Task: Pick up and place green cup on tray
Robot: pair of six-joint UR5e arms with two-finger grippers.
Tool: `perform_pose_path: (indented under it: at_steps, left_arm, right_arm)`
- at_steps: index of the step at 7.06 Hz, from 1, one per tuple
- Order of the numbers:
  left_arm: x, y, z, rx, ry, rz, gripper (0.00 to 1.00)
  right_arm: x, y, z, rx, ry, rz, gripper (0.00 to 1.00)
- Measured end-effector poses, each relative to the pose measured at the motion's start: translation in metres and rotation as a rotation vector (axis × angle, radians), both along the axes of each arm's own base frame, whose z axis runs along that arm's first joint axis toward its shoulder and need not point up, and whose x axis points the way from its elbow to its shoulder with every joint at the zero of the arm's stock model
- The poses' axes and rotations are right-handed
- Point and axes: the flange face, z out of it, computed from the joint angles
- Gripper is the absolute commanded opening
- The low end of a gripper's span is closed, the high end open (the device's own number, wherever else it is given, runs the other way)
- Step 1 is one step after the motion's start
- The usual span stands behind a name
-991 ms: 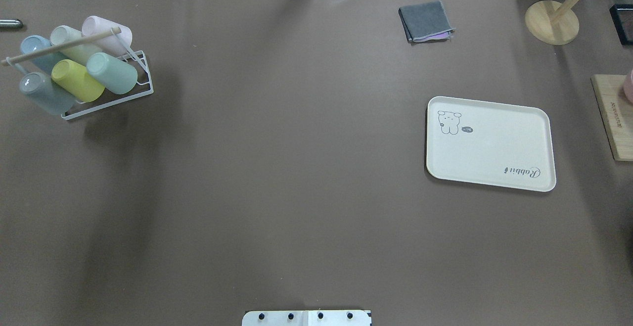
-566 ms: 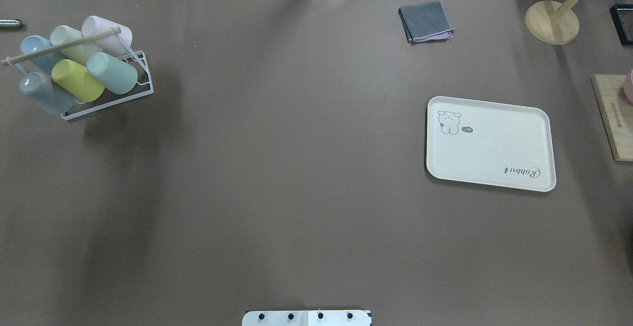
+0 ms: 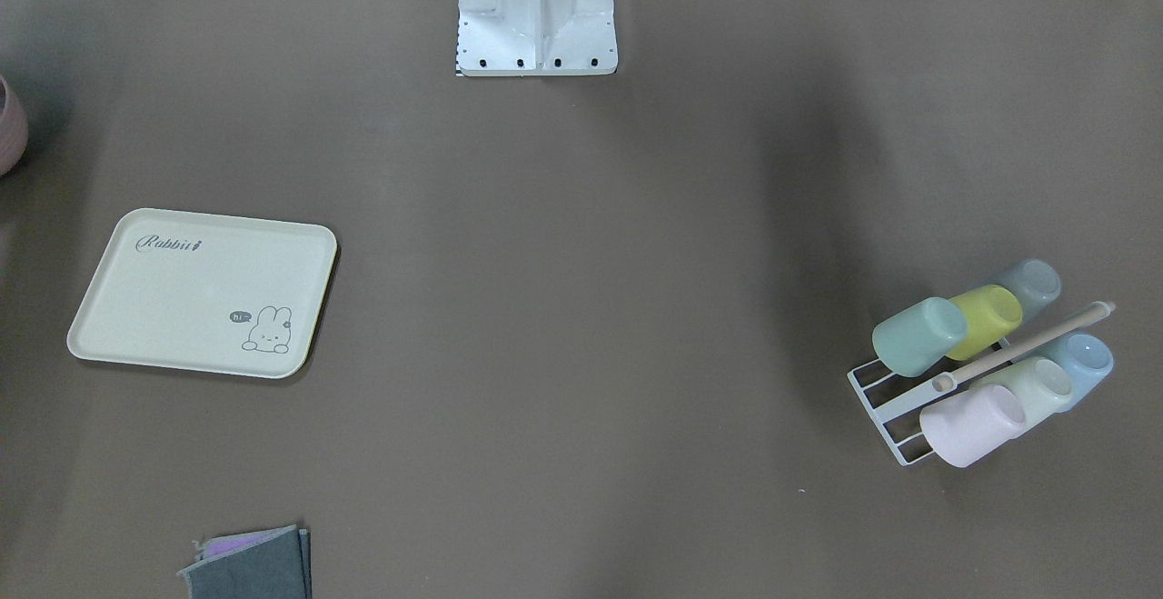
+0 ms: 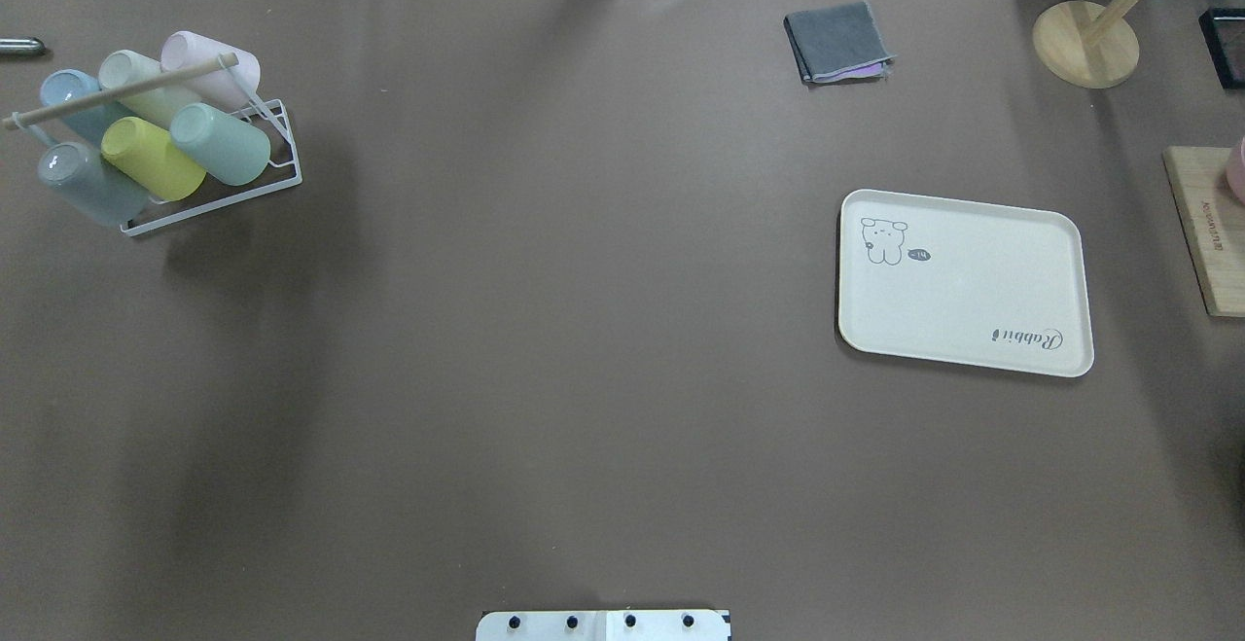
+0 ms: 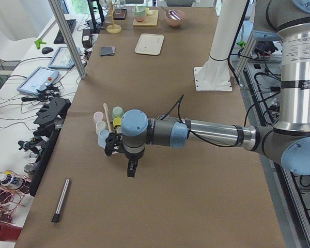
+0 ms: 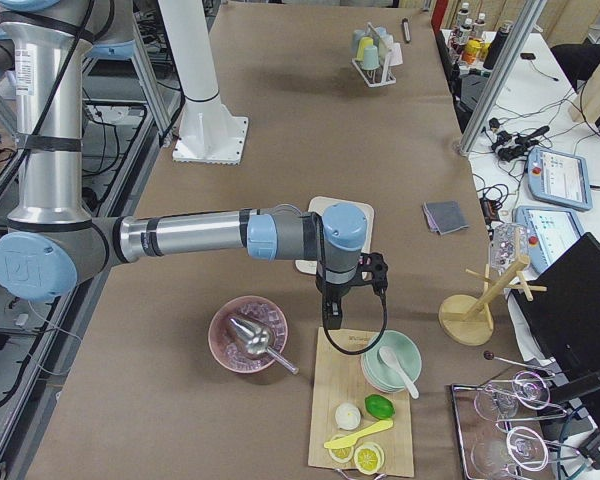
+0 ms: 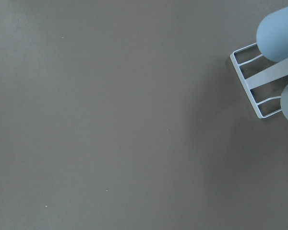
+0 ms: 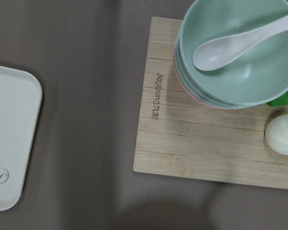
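The green cup [image 4: 222, 143] lies tilted on a white wire rack [image 4: 282, 160] at the table's far left, next to a yellow cup [image 4: 151, 159]. It also shows in the front view [image 3: 918, 337]. The cream tray [image 4: 963, 281] with the "Rabbit" script lies flat and bare at the right; its corner shows in the right wrist view [image 8: 9, 143]. My left gripper [image 5: 130, 168] hangs above the table near the rack. My right gripper [image 6: 330, 318] hangs between the tray and a wooden board. Both show only in side views, so I cannot tell open or shut.
The rack holds several other pastel cups under a wooden handle [image 4: 117, 91]. A folded grey cloth [image 4: 838, 42] and a wooden stand [image 4: 1084, 43] are at the back right. A wooden board [image 8: 197, 139] carries stacked bowls [image 8: 240, 52]. A pink bowl [image 6: 248, 335] sits nearby.
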Motion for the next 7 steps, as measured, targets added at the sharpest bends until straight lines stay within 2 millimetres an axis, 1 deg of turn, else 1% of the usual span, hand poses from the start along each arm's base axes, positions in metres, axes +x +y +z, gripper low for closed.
perform_pose_path:
  at_steps: [1, 2, 4, 5, 6, 7]
  left_arm:
    - [0.01, -0.003, -0.006, 0.033, -0.016, 0.028, 0.99]
    - [0.015, -0.005, -0.011, 0.084, -0.025, 0.053, 0.99]
    - [0.018, -0.011, -0.03, 0.171, -0.041, 0.074, 0.99]
    - [0.023, -0.016, -0.046, 0.206, -0.066, 0.08, 0.99]
    - [0.034, -0.021, -0.063, 0.243, -0.101, 0.097, 0.99]
    - [0.047, -0.026, -0.083, 0.273, -0.141, 0.118, 0.99]
  right_arm:
    - [-0.001, 0.001, 0.0, -0.012, 0.003, -0.003, 1.0]
    - [-0.004, 0.0, 0.0, -0.014, 0.014, -0.011, 1.0]
    - [-0.01, -0.002, 0.002, -0.019, 0.03, -0.026, 1.0]
    - [-0.013, -0.002, 0.003, -0.023, 0.026, -0.031, 1.0]
    - [-0.023, -0.001, 0.003, -0.033, 0.01, -0.041, 1.0]
    - [-0.042, -0.002, 0.0, -0.06, -0.013, -0.045, 1.0]
